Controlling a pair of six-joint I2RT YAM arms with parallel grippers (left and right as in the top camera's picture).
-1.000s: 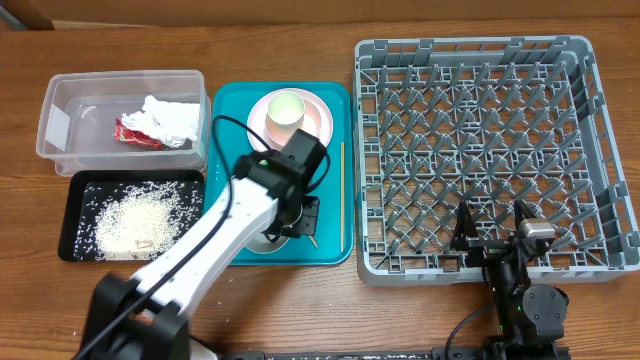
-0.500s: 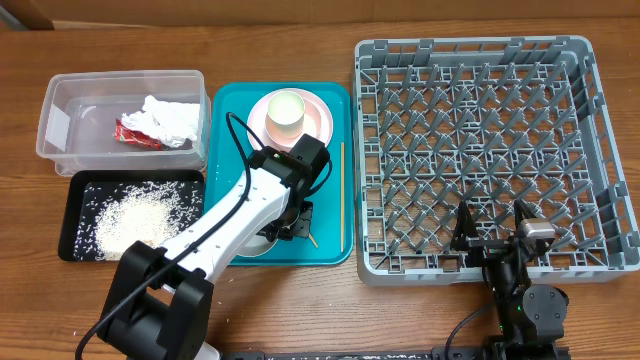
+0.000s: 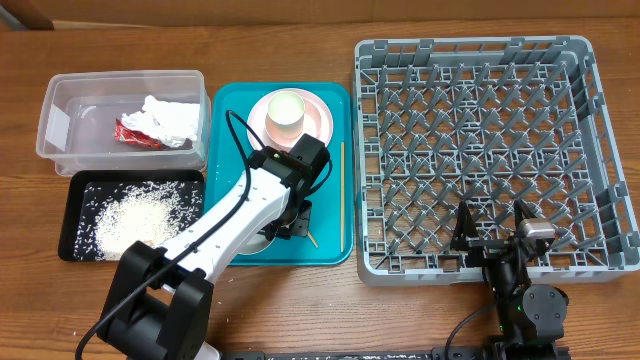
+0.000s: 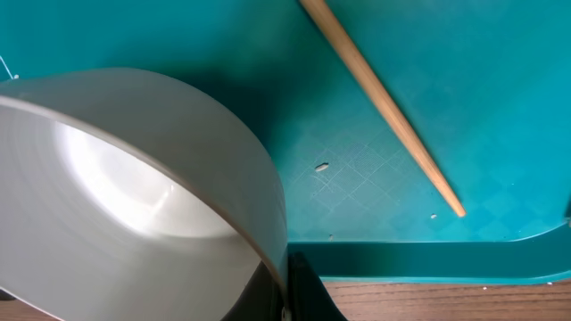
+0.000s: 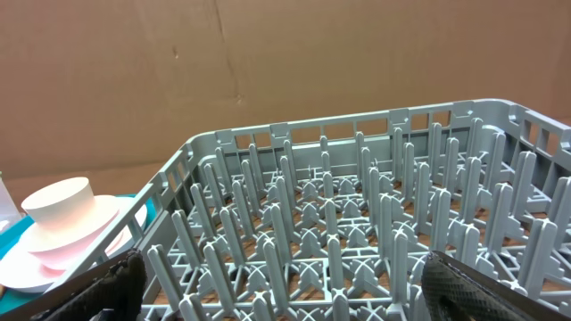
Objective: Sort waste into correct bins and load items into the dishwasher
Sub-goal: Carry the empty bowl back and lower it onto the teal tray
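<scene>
A white bowl [image 4: 134,205] sits on the teal tray [image 4: 482,89], wooden chopstick [image 4: 379,102] beside, cream cup [image 3: 285,110] on pink plate [image 3: 318,122].

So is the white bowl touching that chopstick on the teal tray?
Apart. The left wrist view shows a plain stretch of bare teal tray between the white bowl rim and the chopstick.

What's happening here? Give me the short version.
The left fingers are shut on the rim of a bowl at the teal tray's near end, by a chopstick. The right fingers hang open at the rack, which holds no dishes. Napkins and wrapper lie in the tub, rice in the black tray. Plate and cup sit on the teal tray.
</scene>
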